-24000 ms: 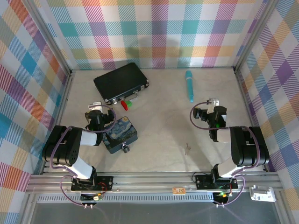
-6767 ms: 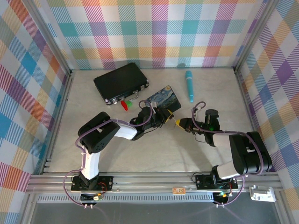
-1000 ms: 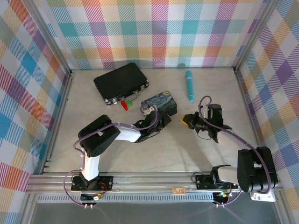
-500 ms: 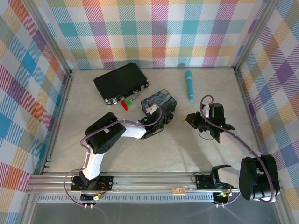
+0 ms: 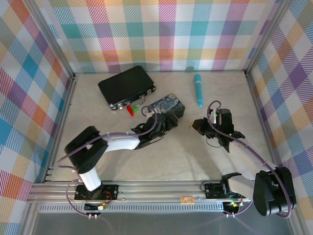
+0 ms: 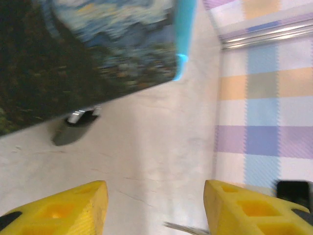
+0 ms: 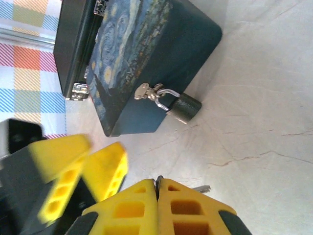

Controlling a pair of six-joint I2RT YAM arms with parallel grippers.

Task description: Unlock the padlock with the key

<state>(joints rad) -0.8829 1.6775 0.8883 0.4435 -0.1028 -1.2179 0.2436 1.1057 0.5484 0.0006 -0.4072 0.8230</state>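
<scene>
The right jaws are pinched shut on the key (image 7: 202,188), its tip poking out toward the padlock (image 7: 186,107), presumably held out for the left jaws to take. The left jaws stand about half open, holding nothing, just beside the blue tin (image 7: 146,54), likely ready to take the key. The padlock hangs from the tin's hasp, apparently locked, its body low against the table (image 7: 264,122).

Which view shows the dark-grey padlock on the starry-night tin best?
The right wrist view: the small dark-grey metal padlock is sharp, its silvery shackle through the hasp of the blue starry-night tin. The left wrist view shows the padlock blurred beside the tin. In the top external view it is too small to tell.
</scene>
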